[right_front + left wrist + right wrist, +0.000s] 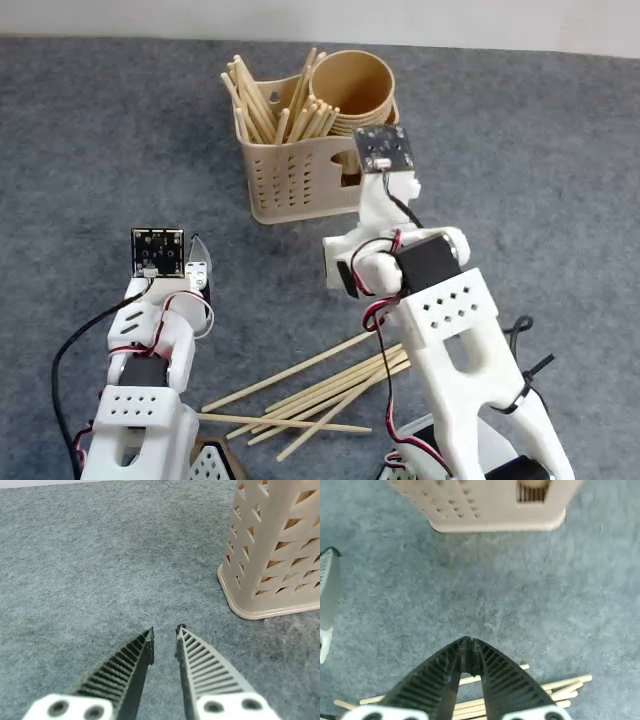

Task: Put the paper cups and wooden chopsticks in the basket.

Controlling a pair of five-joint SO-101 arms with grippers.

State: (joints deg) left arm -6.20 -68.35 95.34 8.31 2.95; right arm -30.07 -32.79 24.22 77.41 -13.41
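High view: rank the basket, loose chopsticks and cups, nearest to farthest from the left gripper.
From the left gripper:
1. Basket, just ahead and to its right.
2. Loose chopsticks, on the table behind it, between the arm bases.
3. Cups, in the basket's right side, beyond its near wall.

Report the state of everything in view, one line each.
basket: upright on the table, part filled.
cups: stacked, upright in the basket.
chopsticks in basket: standing on end, leaning.
loose chopsticks: lying flat on the table, not yet in the basket.
left claw: slightly open, empty.
right claw: shut, empty, above the loose chopsticks.
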